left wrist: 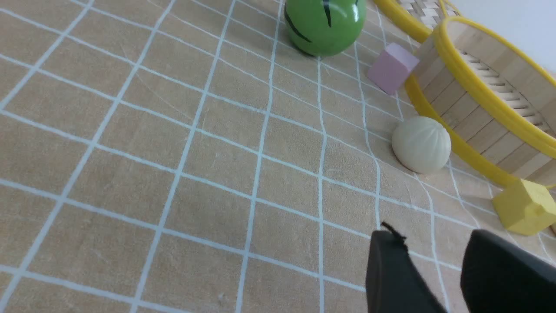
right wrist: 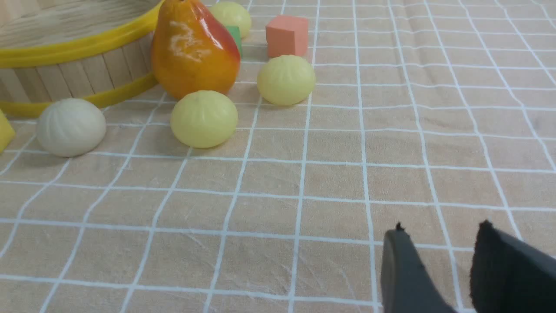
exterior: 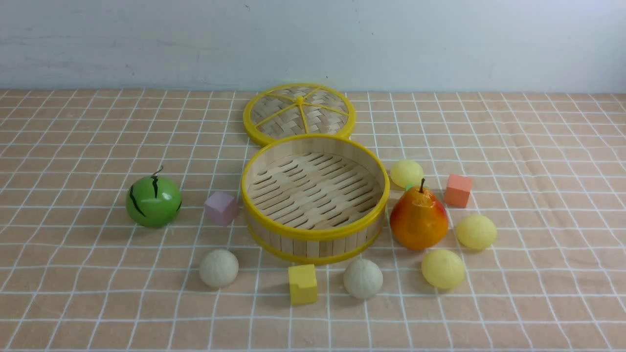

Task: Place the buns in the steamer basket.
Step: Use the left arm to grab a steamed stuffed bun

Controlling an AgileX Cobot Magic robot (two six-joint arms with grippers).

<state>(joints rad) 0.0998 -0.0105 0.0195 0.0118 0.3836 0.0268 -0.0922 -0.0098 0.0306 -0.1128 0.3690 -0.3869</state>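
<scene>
Left pincer (left wrist: 430,243): jaws apart, fairly narrow, holding nothing; over bare surface (exterior: 98,303), near left.
Right pincer (right wrist: 438,237): the same narrow gap, empty; near right.
White buns: left white bun (exterior: 218,268) and right white bun (exterior: 362,278) sit just near of the basket (exterior: 313,233), with a cube (exterior: 302,283) between them.
Yellow buns: near yellow bun (exterior: 442,268) and mid yellow bun (exterior: 476,231) lie right of the pear (exterior: 418,218).
Basket: centre, open, empty.
Far: far yellow bun (exterior: 406,173) sits behind the pear, beside the basket's right wall.
Handling: the buns look light, pleated and domed, with flat bottoms, so they are likely to sit steady. Pinch across the widest middle, from above.
</scene>
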